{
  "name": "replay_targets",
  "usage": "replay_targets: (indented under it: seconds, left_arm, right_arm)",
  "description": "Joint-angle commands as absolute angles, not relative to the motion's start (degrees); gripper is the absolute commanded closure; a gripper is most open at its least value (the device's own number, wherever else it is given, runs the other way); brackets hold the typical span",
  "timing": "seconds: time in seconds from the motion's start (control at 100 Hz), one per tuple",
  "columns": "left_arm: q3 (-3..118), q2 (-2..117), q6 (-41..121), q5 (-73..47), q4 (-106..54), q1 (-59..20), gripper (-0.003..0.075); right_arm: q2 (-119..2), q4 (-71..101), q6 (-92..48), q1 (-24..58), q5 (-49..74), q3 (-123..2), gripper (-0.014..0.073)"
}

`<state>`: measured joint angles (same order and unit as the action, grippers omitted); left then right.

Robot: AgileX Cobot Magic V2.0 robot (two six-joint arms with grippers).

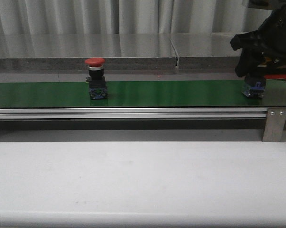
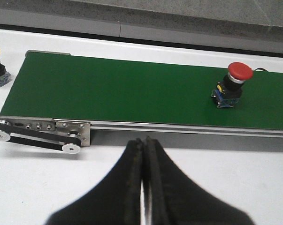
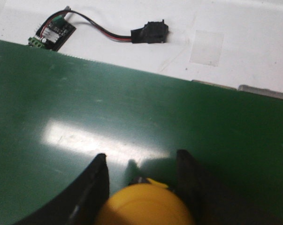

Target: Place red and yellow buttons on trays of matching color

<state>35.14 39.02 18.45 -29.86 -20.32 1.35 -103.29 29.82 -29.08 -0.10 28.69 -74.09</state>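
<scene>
Item 1, nearest: white surface (image 1: 133, 175), no button on it here.
Item 2: long green belt (image 1: 171, 93); red mushroom-head button on a black and blue base (image 1: 95, 78) stands untouched on its left part.
Item 3: right gripper (image 3: 141, 176), fingers part-open, straddling the yellow-capped button (image 3: 143, 206) at the belt's right end; grip judged closed.
Item 4: left gripper (image 2: 144, 150), fingers pressed together, empty.
Item 5: red tray edge (image 1: 281, 77) behind the right arm.
Status: nothing placed; both buttons outstanding

Green belt (image 1: 180, 93), red button (image 1: 96, 78) upright.
</scene>
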Motion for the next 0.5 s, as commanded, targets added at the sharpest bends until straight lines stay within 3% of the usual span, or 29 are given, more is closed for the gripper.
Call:
replay_targets:
  seconds: [0.0,0.22,0.49]
  left_arm:
    - [36.8,38.8,18.3,-26.6,-21.7,1.1,0.0739]
    - [36.8,38.8,18.3,-26.6,-21.7,1.1,0.0739]
    - [36.8,38.8,18.3,-26.6,-21.7,1.1,0.0739]
  right_arm:
    - [-98.0,30.1,-29.7,-0.8,29.7,-76.0,0.0492]
    - [-88.2,30.0,-29.4,-5.6,30.1,-69.2,0.0492]
    - [-72.5,30.0,-26.5,-18.5,28.9,-54.2,0.0492]
